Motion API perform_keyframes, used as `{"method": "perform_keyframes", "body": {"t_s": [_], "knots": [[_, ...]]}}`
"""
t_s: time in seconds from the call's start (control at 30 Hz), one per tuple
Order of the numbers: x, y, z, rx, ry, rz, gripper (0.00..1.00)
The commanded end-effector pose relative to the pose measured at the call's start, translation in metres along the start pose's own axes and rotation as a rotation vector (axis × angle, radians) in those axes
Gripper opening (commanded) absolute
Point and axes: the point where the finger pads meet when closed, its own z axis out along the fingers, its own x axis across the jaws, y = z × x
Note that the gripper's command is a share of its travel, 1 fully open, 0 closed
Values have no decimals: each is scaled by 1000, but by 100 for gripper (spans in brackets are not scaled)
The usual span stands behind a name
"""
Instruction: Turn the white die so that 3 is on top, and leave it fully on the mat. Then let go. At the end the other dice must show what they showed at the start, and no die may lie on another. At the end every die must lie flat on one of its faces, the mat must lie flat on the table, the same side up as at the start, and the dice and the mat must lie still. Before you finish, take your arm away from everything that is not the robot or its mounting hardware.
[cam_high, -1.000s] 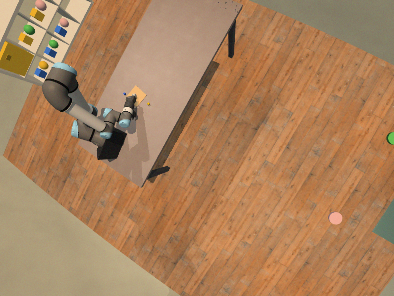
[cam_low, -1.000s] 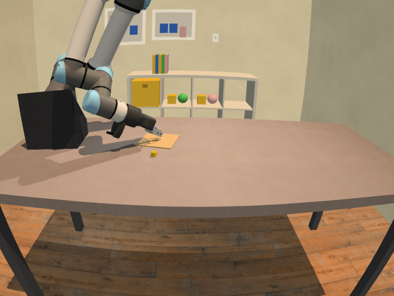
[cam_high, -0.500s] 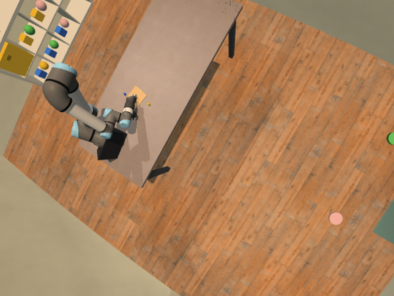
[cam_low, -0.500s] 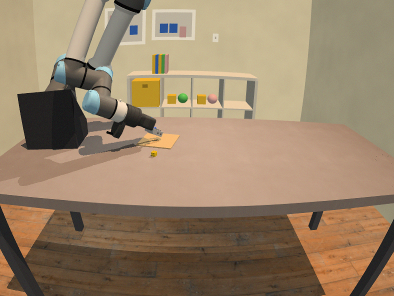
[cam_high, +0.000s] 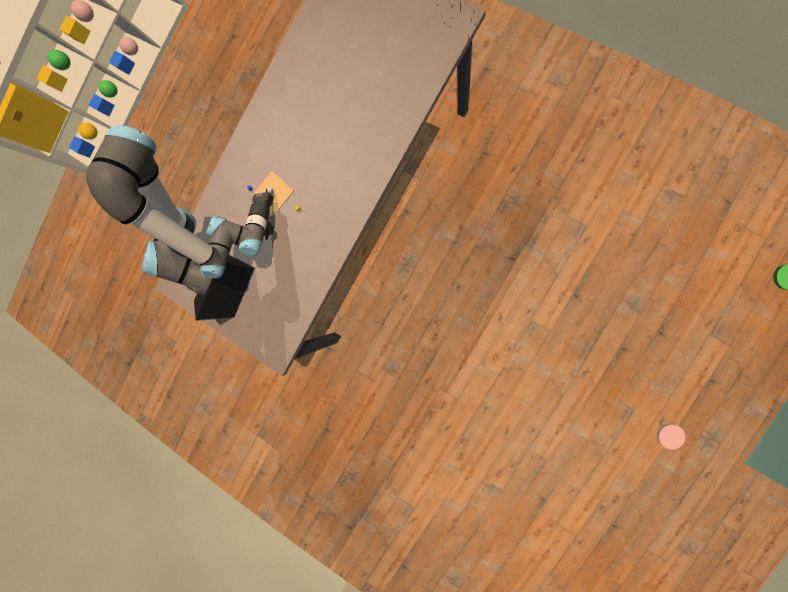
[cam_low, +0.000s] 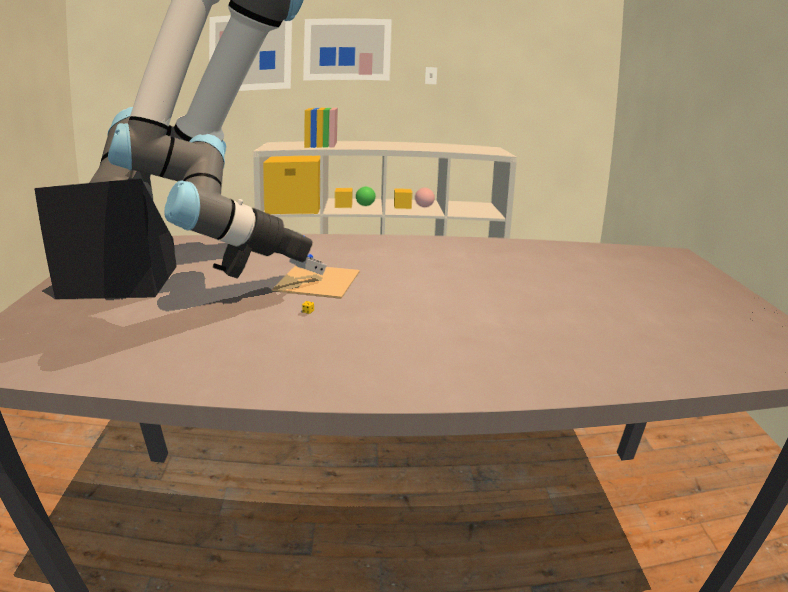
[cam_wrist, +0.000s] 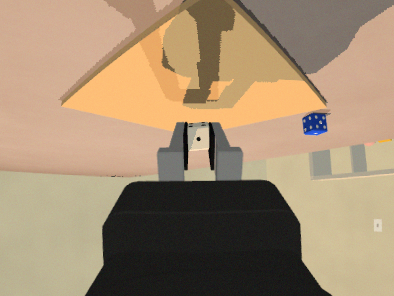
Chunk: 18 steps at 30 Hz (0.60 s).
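You've got the orange mat (cam_high: 284, 191) (cam_low: 340, 280) (cam_wrist: 125, 95) well inside the table (cam_high: 356, 95) (cam_low: 477, 331) (cam_wrist: 30, 130) edges, w/ lots of tabletop beyond it, away from the arm's base. Watch your sides: blue die (cam_high: 249, 187) (cam_low: 310, 256) (cam_wrist: 315, 124) near one mat corner, yellow die (cam_high: 297, 208) (cam_low: 308, 307) off the opp. side, both off-mat. Your gripper (cam_high: 270, 191) (cam_low: 316, 266) (cam_wrist: 198, 136) slants down, pinching the white die (cam_wrist: 198, 137) b/w its fingertips, over the mat. One black pip faces your wrist cam; adj. face is foreshortened, count unclear.

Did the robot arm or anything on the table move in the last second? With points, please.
Nothing visibly moved. The arm (cam_high: 175, 235) (cam_low: 168, 152) and gripper (cam_high: 270, 190) (cam_low: 319, 267) (cam_wrist: 198, 136) look the same, as do the mat (cam_high: 278, 184) (cam_low: 337, 281) (cam_wrist: 115, 92), blue die (cam_high: 249, 187) (cam_low: 310, 256) (cam_wrist: 314, 125) and yellow die (cam_high: 297, 208) (cam_low: 308, 307). The gripper now holds the white die (cam_wrist: 198, 140); with no earlier close-up, I can't tell when it took hold.
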Motion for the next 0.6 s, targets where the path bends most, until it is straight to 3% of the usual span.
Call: {"method": "perform_keyframes", "body": {"t_s": [0.0,0.57], "knots": [[0,-2,1,0,-1,-1,34],[0,-8,5,0,-1,-1,34]]}}
